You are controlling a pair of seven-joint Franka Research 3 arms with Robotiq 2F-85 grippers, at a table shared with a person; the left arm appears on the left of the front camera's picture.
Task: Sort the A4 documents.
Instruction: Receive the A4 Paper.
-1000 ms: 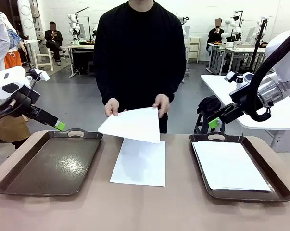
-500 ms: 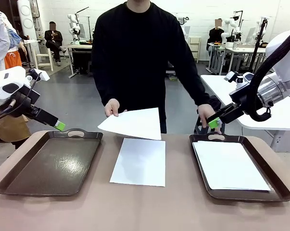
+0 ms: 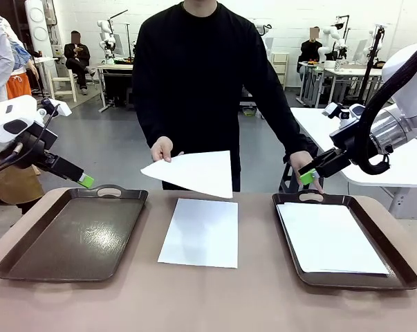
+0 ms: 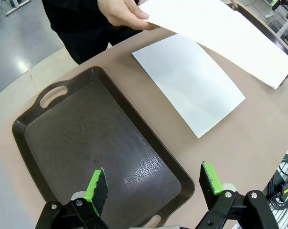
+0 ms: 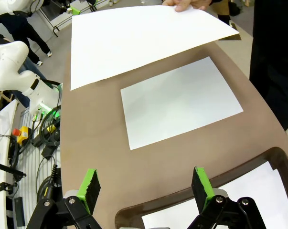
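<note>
A4 sheet, one: lifted above the table's sheet. You saw the person's second hand release it, moving to the right tray. Left gripper, right gripper: fingers apart, empty. Handover probably pending.

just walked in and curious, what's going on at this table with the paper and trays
A person holds one A4 sheet above the table in one hand. A second sheet lies flat between two brown trays. The right tray holds more sheets; the left tray is bare. The left gripper and right gripper hover open near the trays' far ends, touching nothing.
</note>
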